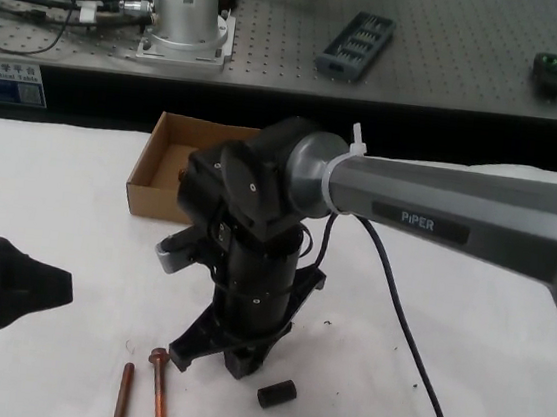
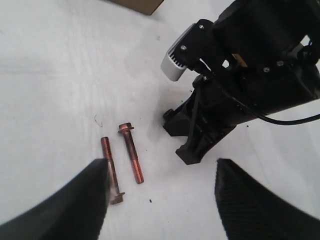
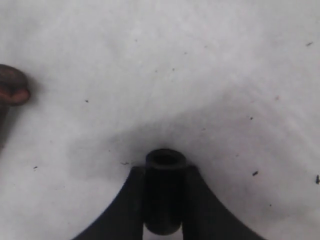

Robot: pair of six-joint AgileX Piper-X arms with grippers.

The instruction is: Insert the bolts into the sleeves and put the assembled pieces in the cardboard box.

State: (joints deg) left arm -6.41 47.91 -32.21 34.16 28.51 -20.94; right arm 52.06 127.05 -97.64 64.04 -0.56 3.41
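the right arm bends steeply down onto the white cloth (image 1: 47,212), and the right gripper (image 3: 165,172) is closed narrow on a black sleeve (image 3: 164,200). the left gripper (image 2: 161,165) hangs wide apart above the bolts (image 2: 131,152). the cardboard box (image 1: 157,170) stands behind.

Bright, even light from overhead washes the white tabletop (image 1: 49,192) almost flat. Shadows are soft: a grey pool spreads around the sleeve (image 3: 163,200) in the right wrist view, and faint ones lie beside the bolts (image 2: 131,152), at 7 o'clock in the high view.
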